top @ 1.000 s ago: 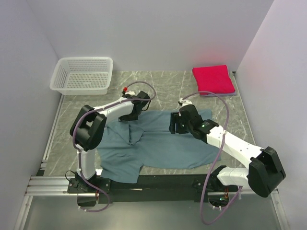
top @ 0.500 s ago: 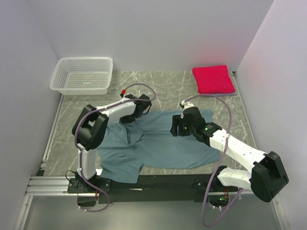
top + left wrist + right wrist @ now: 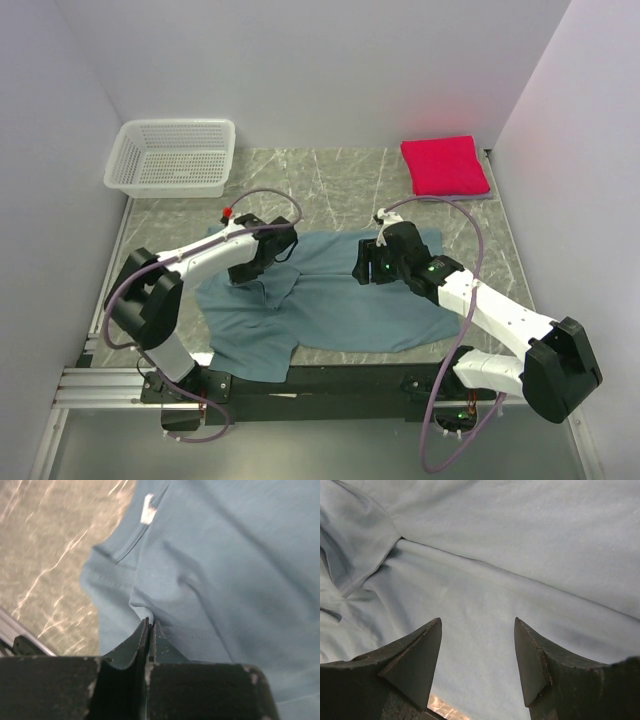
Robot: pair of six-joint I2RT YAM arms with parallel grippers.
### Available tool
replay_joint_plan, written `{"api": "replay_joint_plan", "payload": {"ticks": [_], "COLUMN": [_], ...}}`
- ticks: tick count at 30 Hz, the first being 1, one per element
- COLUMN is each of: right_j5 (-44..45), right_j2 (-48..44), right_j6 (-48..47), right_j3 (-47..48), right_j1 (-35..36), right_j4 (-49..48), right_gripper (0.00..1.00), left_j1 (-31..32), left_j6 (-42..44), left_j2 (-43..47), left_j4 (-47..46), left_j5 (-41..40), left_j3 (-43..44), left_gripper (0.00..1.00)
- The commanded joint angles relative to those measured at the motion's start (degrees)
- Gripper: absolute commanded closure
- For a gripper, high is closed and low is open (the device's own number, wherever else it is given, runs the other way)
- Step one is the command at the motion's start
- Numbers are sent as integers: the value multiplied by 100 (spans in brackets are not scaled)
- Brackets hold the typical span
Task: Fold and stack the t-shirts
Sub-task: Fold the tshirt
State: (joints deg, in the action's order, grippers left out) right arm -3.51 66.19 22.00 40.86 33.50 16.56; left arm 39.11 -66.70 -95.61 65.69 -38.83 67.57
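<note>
Teal-blue t-shirt (image 3: 340,300) spread out, rumpled, across middle of marbled tabletop (image 3: 330,190). Left tool (image 3: 150,626) pinched together on a raised fold at shirt's left side. Right tool (image 3: 477,625) apart, poised just above cloth on shirt's right half. Crimson-pink t-shirt (image 3: 445,166) folded at far right corner. White mesh basket (image 3: 172,155) at far left corner.

teal-blue t-shirt (image 3: 340,300): muted, plain; a white neck label (image 3: 148,509) is sewn in. folded t-shirt (image 3: 444,165): crimson-pink, plain. basket (image 3: 172,155): white, pierced in fine mesh. table (image 3: 340,175): grey-green marble, veined with pale lines.
</note>
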Motion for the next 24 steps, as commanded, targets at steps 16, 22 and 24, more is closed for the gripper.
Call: {"api": "replay_joint_plan", "payload": {"ticks": [16, 22, 24], "right_j5": [-27, -36, -36], "right_j2": [-195, -133, -89], "right_j6": [33, -3, 6], "right_j3": [-43, -17, -17], "right_j1": [-36, -45, -36], "right_j4": [-214, -206, -214], "right_gripper": [34, 34, 34], "left_j1": [491, 711, 729], "left_j6": [-1064, -1258, -1311], "left_j2": [1466, 1598, 1651], "left_j4": [576, 506, 436], "left_j5": [1228, 1536, 1641], "left_j3": [-499, -762, -947], "left_gripper": [98, 97, 97]}}
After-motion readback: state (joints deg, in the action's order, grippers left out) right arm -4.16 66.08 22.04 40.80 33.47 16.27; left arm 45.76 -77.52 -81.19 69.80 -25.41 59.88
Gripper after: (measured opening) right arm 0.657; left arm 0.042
